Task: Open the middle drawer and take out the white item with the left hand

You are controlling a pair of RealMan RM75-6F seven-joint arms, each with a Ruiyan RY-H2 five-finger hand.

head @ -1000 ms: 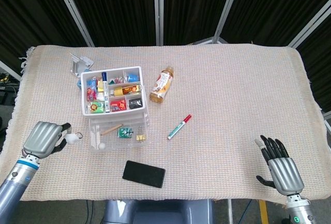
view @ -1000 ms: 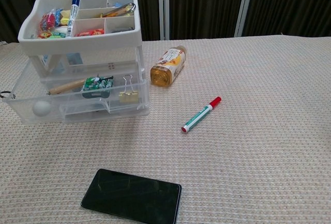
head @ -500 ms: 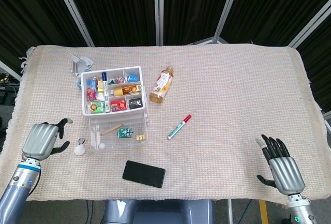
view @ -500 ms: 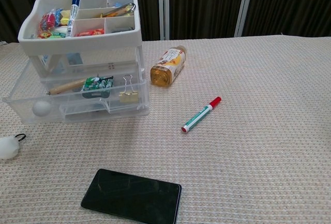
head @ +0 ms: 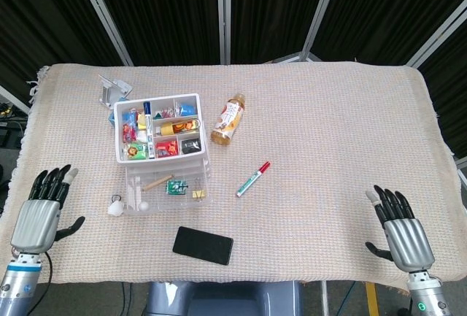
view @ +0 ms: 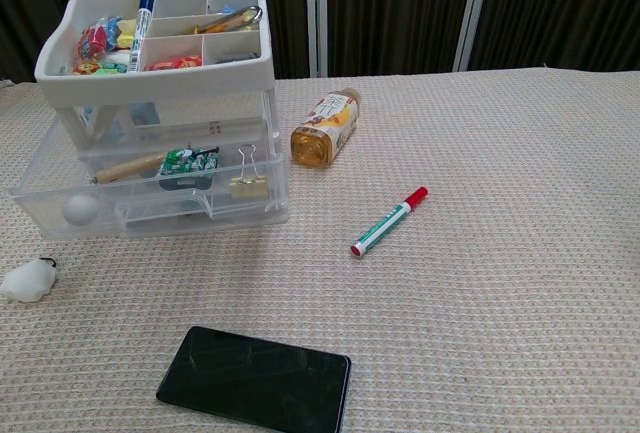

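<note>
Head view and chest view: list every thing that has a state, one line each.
Middle drawer: pulled out, open.
White item: on the cloth, outside the drawer, touching nothing.
Left robot hand: open, fingers spread, empty.
Right robot hand: open, empty.
Marker: capped, lying flat.
Bottle: lying on its side.
Phone: screen dark.

No print here can be read. The bottle (view: 326, 129) lying beside the drawer unit (view: 160, 113) has an orange and cream label with dark marks on it, but they are too small and blurred to make out. The small packets in the top tray (head: 157, 128) carry colourful printing that stays illegible in both views. The marker pen (view: 389, 221) shows no readable wording, and the phone (view: 254, 378) screen is black.
</note>
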